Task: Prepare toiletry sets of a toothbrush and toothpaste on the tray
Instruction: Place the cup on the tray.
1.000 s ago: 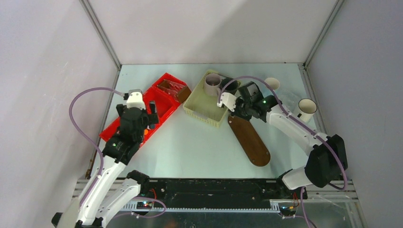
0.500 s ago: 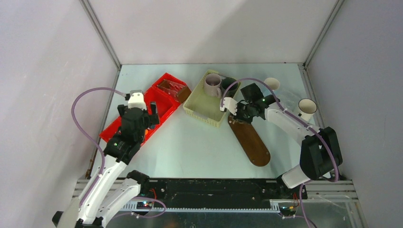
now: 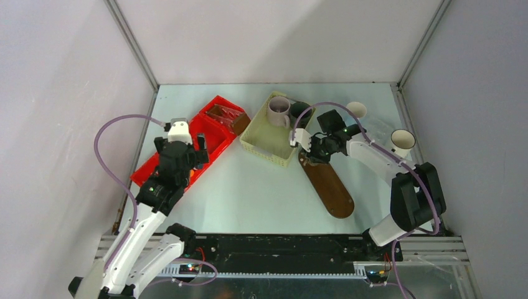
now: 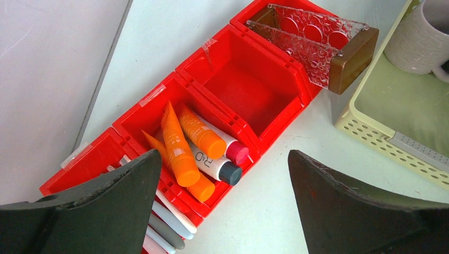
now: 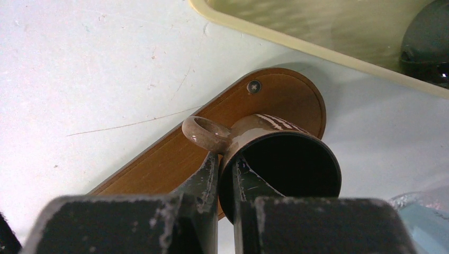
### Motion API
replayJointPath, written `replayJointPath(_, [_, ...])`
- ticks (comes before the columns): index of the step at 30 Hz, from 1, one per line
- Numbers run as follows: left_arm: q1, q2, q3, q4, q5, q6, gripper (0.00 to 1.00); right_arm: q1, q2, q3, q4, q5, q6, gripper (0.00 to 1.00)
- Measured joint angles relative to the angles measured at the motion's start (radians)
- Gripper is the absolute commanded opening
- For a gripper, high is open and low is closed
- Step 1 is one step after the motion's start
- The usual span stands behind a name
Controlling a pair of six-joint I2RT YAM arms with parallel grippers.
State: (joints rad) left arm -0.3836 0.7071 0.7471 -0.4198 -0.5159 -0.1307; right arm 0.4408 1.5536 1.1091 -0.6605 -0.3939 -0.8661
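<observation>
Right end effector [image 5: 225, 163] astride mug [image 5: 265, 126] rim

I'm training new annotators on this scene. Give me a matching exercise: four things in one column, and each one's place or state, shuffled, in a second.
1. brown mug
2. mauve-grey mug
3. orange tubes
4. left gripper

a. open, above the red bin
b. in the yellow basket
c. pinched at its rim by the right gripper, over the tray
d. lying in a bin compartment

Pairs: 1-c; 2-b; 3-d; 4-a
</observation>
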Motion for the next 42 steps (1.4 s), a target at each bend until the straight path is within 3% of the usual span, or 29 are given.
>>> replayJointPath(19, [0.000,0.000,0.000,0.000,0.000,0.000,0.97,-0.020,0.025,0.000,0.053,-0.037,0.002,0.12])
replayJointPath(23, [0.000,0.000,0.000,0.000,0.000,0.000,0.97,-0.021,0.031,0.000,0.066,-0.040,0.003,0.26])
replayJointPath(35, [0.000,0.000,0.000,0.000,0.005,0.000,0.97,-0.019,0.030,0.003,0.070,-0.045,0.016,0.53])
replayJointPath(42, [0.000,0.000,0.000,0.000,0.007,0.000,0.97,-0.018,-0.075,0.040,0.070,-0.038,0.079,0.66])
